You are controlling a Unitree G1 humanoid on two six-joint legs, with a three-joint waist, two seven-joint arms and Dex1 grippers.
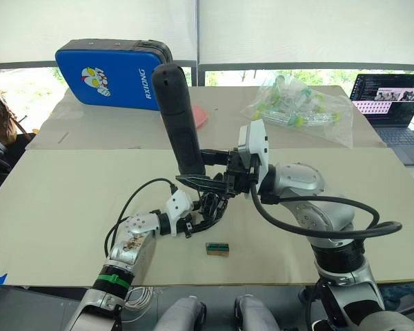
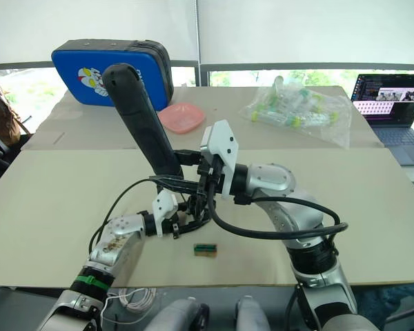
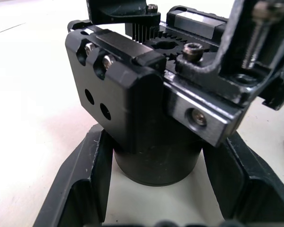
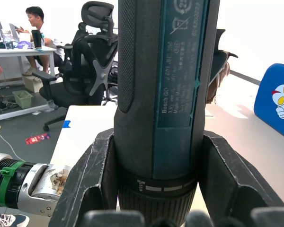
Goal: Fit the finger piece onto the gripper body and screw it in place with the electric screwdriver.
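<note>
The electric screwdriver (image 1: 179, 117) stands nearly upright, rounded end up and leaning slightly left. My right gripper (image 1: 208, 176) is shut on its lower part; in the right wrist view the two fingers (image 4: 90, 179) clamp the barrel (image 4: 161, 94). Its bit is hidden. Just below it is the gripper body (image 3: 132, 94), a black block with gear teeth and screws. My left gripper (image 1: 201, 214) is shut on its round base, holding it over the table. A black part with a screw head (image 3: 120, 12) sits on top of the body; I cannot tell whether it is the finger piece.
A small brown block with a green top (image 1: 217, 249) lies on the table just in front of the grippers. Further back are a blue case (image 1: 114, 77), a pink dish (image 2: 181, 116), a plastic bag of tubes (image 1: 300, 103) and, at the far right, a laptop (image 1: 390, 103).
</note>
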